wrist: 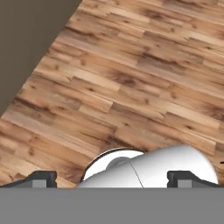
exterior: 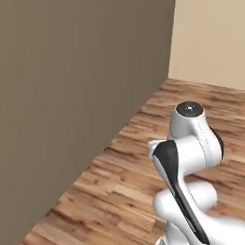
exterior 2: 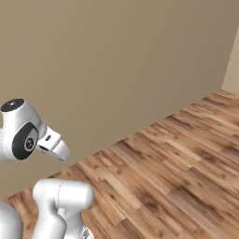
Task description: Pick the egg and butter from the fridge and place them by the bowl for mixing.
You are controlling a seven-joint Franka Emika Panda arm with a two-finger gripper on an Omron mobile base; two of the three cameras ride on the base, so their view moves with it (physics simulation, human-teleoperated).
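Nearest in the hand view, the white arm's two-finger gripper [wrist: 112, 178] hangs with its two dark tips standing far apart at either side, jaws released and nothing between them, looking down on the wood-plank floor [wrist: 131, 78]. In the base views the arm is folded close over its base, the gripper hanging down past its upper joint in the right base view. Beyond it runs the plank floor, and past that a tall, flat grey-brown wall [exterior: 68, 96], with a cream wall [exterior: 211, 36] farther off at the corner. No fridge, egg, butter or bowl can be placed from here, so which way they lie from the gripper cannot be told. By my judgement the task is barely begun, and the base must drive to the fridge before any reach.
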